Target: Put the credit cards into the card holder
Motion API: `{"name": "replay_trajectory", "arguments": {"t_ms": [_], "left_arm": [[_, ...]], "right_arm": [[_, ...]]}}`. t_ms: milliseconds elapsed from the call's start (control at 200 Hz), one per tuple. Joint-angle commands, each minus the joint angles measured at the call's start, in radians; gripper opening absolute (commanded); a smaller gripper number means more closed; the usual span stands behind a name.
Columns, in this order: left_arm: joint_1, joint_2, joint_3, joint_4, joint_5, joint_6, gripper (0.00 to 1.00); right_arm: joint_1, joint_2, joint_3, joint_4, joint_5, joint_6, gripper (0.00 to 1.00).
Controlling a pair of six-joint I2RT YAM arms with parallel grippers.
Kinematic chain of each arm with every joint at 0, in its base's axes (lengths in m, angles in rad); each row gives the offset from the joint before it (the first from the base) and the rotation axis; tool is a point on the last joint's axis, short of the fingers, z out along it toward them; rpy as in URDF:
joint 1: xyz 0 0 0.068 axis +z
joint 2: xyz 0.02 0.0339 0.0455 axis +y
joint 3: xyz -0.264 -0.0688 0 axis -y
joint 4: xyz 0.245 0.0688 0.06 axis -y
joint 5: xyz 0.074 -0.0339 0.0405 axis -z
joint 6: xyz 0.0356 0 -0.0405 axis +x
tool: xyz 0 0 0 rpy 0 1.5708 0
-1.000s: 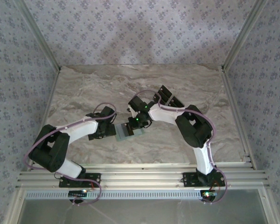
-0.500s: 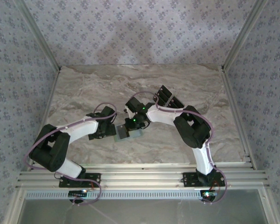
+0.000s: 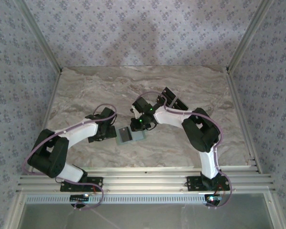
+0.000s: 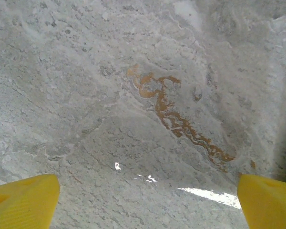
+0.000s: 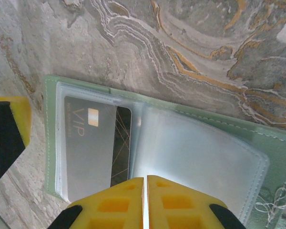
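Right wrist view: right gripper (image 5: 144,183), fingers pressed together and empty, over the open card holder (image 5: 195,143) lying flat on the marble table (image 5: 181,43); a grey VIP card (image 5: 88,143) sits in its clear sleeve; the left gripper (image 4: 148,195) gapes wide over bare marble

High rear overview, wrist close-ups (table (image 3: 86,90) shared)

Tabletop (image 3: 86,90): grey-beige marble finish w/ rust veins (image 4: 181,124). Walls (image 3: 143,33), 3 sides: pale lilac floral paper. Alu. posts (image 3: 38,36) at rear corners; alu. rails (image 3: 143,174) along near edge. Glare patch (image 4: 209,195) on surface.
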Motion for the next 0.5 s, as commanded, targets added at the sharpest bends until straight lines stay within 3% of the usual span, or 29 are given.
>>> {"name": "replay_trajectory", "arguments": {"t_ms": [0,495], "left_arm": [[-0.001,0.001,-0.009,-0.017,-0.001,0.002,0.96],[0.0,0.041,-0.022,0.01,0.007,0.005,0.96]], "right_arm": [[0.012,0.009,-0.012,0.01,-0.003,0.017,0.12],[0.052,0.065,-0.003,0.023,-0.016,0.029,0.1]]}}
